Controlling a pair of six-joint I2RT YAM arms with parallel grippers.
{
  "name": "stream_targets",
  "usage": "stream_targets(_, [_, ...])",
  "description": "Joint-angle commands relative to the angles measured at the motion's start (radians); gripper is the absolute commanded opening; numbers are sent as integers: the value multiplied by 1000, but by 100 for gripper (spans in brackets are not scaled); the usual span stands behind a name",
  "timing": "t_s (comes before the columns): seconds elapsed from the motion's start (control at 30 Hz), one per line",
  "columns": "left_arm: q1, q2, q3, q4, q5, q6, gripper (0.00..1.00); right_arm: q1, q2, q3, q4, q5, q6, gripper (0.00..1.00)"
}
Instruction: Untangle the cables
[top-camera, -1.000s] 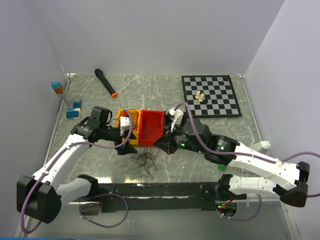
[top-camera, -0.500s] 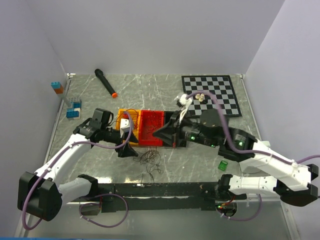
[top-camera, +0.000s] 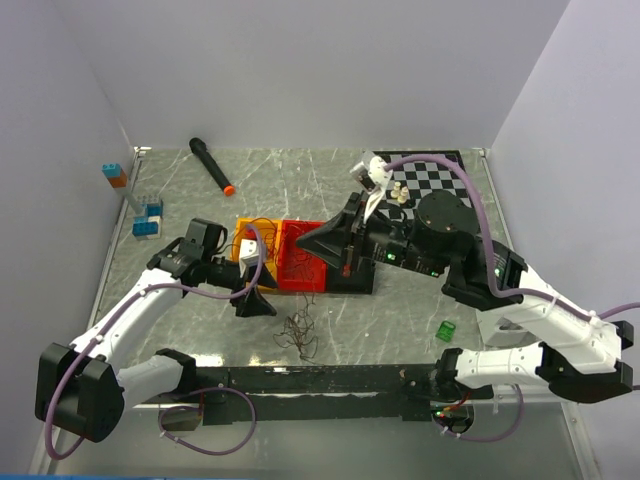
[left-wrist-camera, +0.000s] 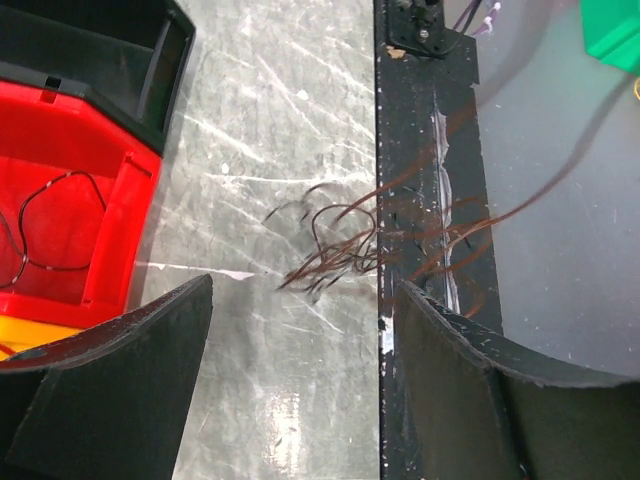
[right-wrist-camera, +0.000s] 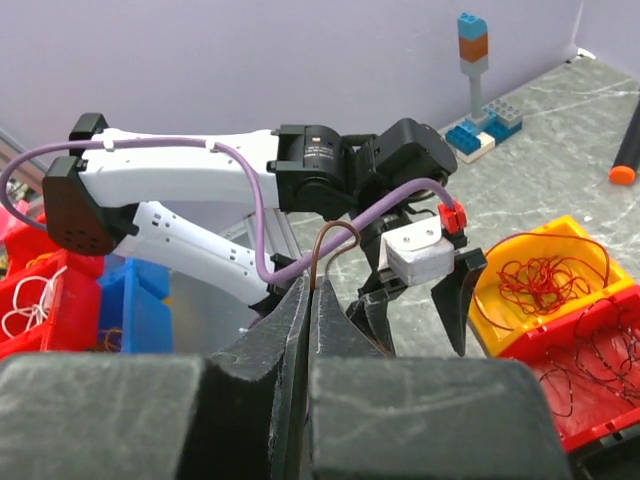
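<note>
A: Okay, quick, biggest first. What's on the surface (top-camera: 420, 310)?

B: Two arms. Three bins in a cluster at centre: one red bin (top-camera: 295, 268), one yellow bin (top-camera: 245, 224) at its 9 o'clock, one black bin (left-wrist-camera: 165, 65) at its other side. One black rail (top-camera: 320, 380) along the near edge.

A: And the cables?

B: One loose cable tangle (top-camera: 300, 332) lies on bare surface between the red bin and the rail. Its strands are too fine to count. More wires sit inside the red and yellow bins, also uncountable.

A: Claws?

B: Left claw (top-camera: 257, 302) has its fingers wide apart, nothing between them, hovering low. Right claw (right-wrist-camera: 312, 295) is pressed together over the red bin, and one brown cable (right-wrist-camera: 340, 232) loops up out of the pinch, so I read it as clamped on that single cable.

A: Which relation matters for the coming move?

B: In the top view the tangle is at about 4 o'clock from the left claw, near it. From the right claw it is at 6 o'clock and farther off, so the left arm is nearer. In the left wrist view the tangle sits at 12 o'clock, just ahead of the gap, with its long axis running 8 to 2 o'clock toward the rail.
</note>
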Motion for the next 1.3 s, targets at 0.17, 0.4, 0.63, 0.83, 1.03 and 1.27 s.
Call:
stream_targets(0.17, [-10, -1, 28, -115, 174, 190, 97, 8, 73, 237, 7, -27, -77, 0])
stream_targets(0.4, [-13, 11, -11, -101, 167, 228, 97, 8, 182, 452, -61, -56, -117, 0])
stream_targets(0.63, [-15, 42, -8, -54, 226, 221, 98, 8, 196, 474, -29, -59, -111, 0])
stream_targets(0.83, [-30, 98, 37, -150, 288, 325, 85, 8, 224, 521, -30, -52, -114, 0])
stream_targets(1.03, [-36, 144, 61, -285, 290, 491, 84, 8, 265, 598, -53, -43, -133, 0])
stream_targets(1.27, [-64, 204, 75, -366, 297, 606, 57, 6, 288, 713, -76, 5, -188, 0])
